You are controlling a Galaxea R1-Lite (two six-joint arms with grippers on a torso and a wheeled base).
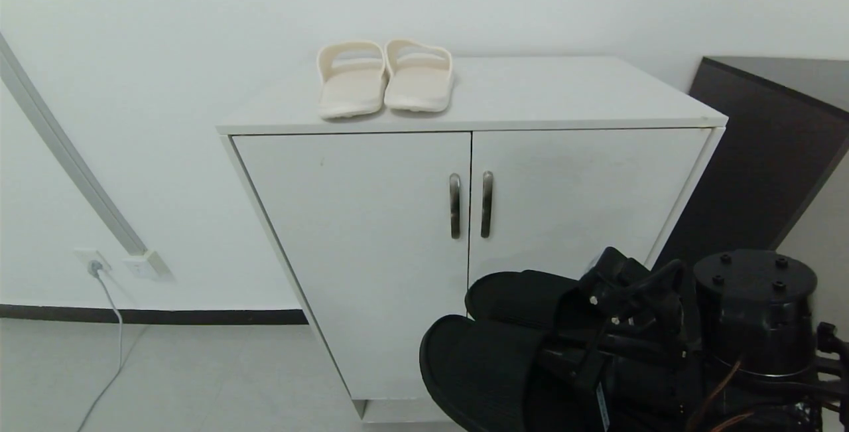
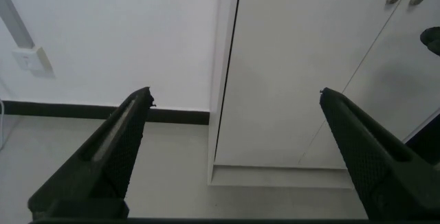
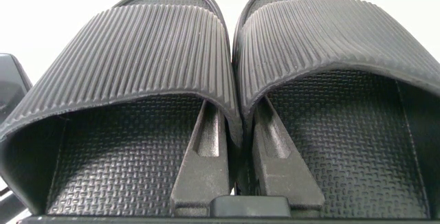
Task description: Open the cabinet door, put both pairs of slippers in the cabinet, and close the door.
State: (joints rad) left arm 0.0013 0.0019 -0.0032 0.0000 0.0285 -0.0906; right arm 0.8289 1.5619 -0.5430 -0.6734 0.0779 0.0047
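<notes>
1. Right gripper (image 3: 236,110), mine, pinches the black slippers (image 1: 491,352) together by their inner walls, near right of the cabinet (image 1: 564,93).
2. Left gripper (image 2: 235,95) hangs spread wide, low by the cabinet's left side.
3. Cream slippers (image 1: 385,77) sit on top of the cabinet, both doors (image 1: 358,239) shut.

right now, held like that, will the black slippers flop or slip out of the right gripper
The black slippers probably hold shape: in the head view they jut out without drooping. Slip seems unlikely, since the right gripper pinches both inner walls together. Their ribbed, moulded look suggests light foam.
</notes>
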